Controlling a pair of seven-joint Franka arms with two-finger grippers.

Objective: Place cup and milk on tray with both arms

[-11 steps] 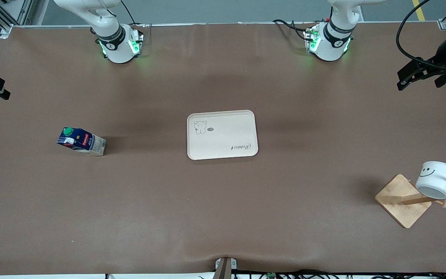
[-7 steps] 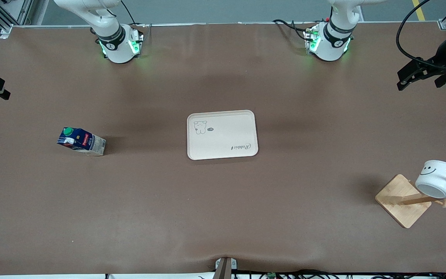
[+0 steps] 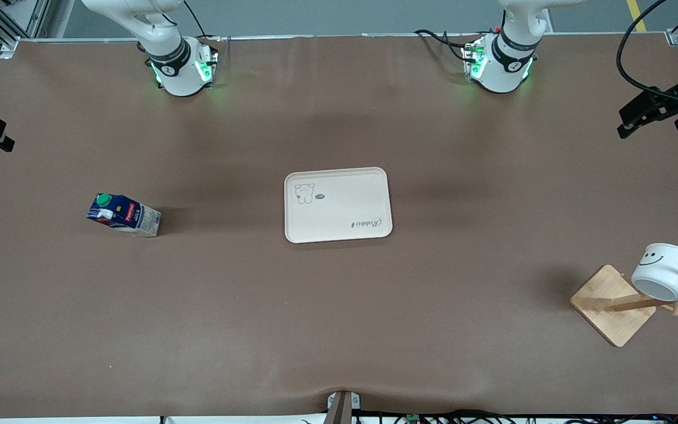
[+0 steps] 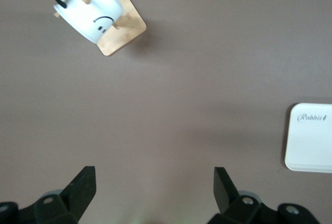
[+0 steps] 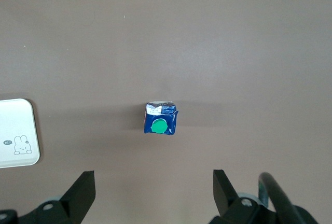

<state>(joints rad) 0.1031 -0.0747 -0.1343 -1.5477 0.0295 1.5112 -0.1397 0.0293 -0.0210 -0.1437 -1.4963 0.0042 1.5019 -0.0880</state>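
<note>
The cream tray (image 3: 338, 205) lies flat at the table's middle. The dark blue milk (image 3: 123, 215) with its green cap stands upright on the table toward the right arm's end. The white smiley cup (image 3: 665, 272) hangs tilted by its black handle on a peg of a wooden rack, toward the left arm's end. My left gripper (image 3: 626, 122) is up at the table's edge, open and empty (image 4: 154, 180), with the cup (image 4: 88, 9) and tray (image 4: 311, 138) in its view. My right gripper (image 3: 5, 140) is open and empty (image 5: 154, 182), high over the milk (image 5: 161, 120).
The rack's square wooden base (image 3: 612, 305) sits on the brown table near the corner at the left arm's end, nearer the front camera than the tray. The two green-lit arm bases (image 3: 183, 70) (image 3: 498, 65) stand along the table's farthest edge.
My left gripper has shifted a little outward toward the left arm's end of the table. The cup, milk, tray and right gripper have not moved.
</note>
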